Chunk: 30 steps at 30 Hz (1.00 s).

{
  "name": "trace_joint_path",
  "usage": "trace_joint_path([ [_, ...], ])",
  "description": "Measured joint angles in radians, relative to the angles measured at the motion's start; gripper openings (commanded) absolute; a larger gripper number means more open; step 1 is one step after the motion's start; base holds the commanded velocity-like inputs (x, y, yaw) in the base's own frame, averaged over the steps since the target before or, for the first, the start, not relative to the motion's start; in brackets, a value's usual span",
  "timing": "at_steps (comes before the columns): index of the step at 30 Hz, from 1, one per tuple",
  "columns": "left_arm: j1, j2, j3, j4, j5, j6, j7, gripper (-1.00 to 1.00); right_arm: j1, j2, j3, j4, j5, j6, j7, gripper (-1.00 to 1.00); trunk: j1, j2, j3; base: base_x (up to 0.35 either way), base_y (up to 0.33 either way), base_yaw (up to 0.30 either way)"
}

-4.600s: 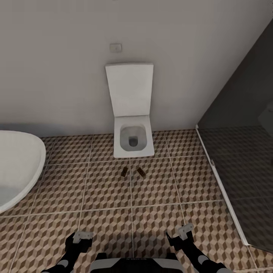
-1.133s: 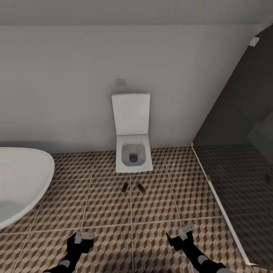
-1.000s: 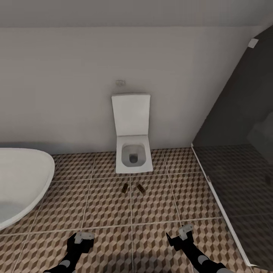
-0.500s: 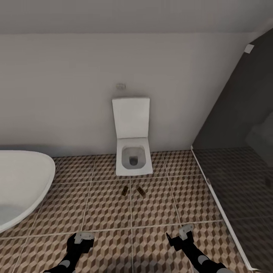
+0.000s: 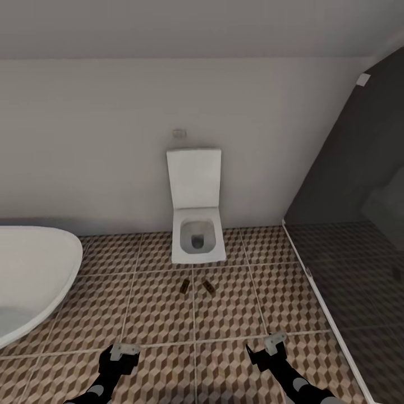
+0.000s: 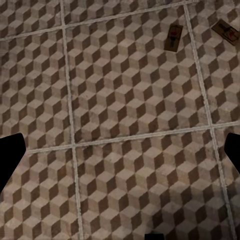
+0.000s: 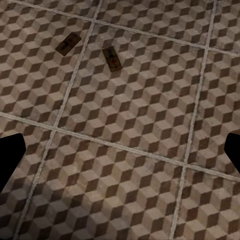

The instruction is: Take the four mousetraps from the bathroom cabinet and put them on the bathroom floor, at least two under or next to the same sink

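Two mousetraps (image 5: 196,286) lie on the bathroom floor (image 5: 157,314) before the toilet (image 5: 194,224); left hand (image 5: 119,356) and right hand (image 5: 268,348) both spread, empty.

A white toilet (image 5: 194,224) stands against the pale wall (image 5: 84,140), its lid raised — a small flush plate (image 5: 179,133) sits just above it. Left of the toilet curves a white bathtub (image 5: 28,275); right of it, a dark glass shower screen (image 5: 353,224).

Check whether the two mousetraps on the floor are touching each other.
Apart. The left wrist view shows patterned floor tile and a grout line between one mousetrap and the other mousetrap.
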Motion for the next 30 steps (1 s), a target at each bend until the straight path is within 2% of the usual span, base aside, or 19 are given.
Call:
trace_joint_path([
  [30,0.000,0.000,0.000,0.000,0.000,0.000,0.000,1.00,0.000,0.000,0.000,0.000,0.000,-0.001,0.000,1.00,0.000,0.000,0.048,0.000,0.000,0.000],
])
